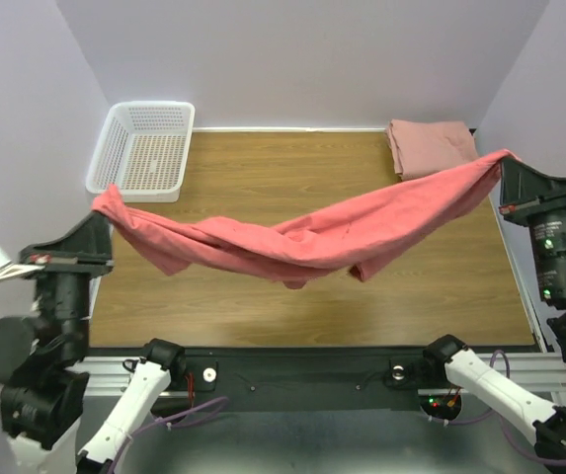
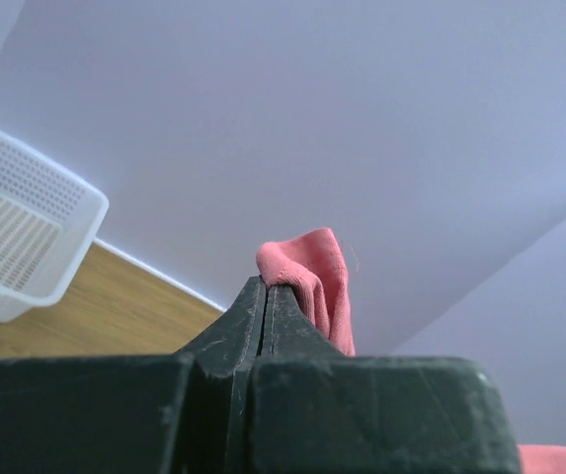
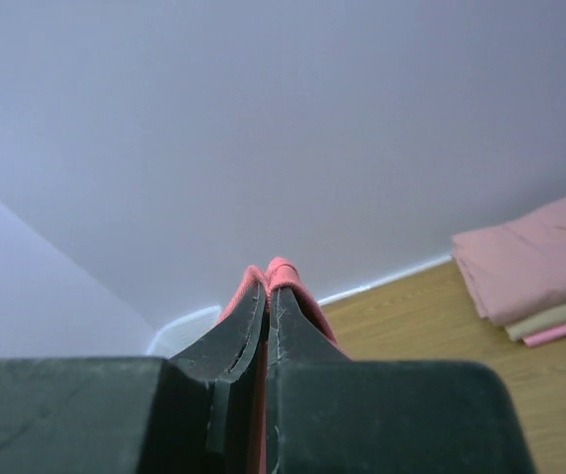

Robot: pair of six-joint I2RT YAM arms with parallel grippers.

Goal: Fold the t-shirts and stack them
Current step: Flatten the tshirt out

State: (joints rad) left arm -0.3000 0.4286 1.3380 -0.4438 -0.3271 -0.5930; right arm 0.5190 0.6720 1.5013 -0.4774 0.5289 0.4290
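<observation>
Tabletop [image 1: 263, 178], white basket [image 1: 105, 158], coral t-shirt [image 1: 302, 237]

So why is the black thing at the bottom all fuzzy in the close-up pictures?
Left wrist view: the black left end effector is too near the lens, so it blurs; the coral-red cotton t-shirt it pinches looks sharper. Right wrist view: right end effector, same blur.

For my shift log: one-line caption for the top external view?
Left claw and right claw hold the coral-red t-shirt stretched, sagging over the table, folded stack far right.
</observation>
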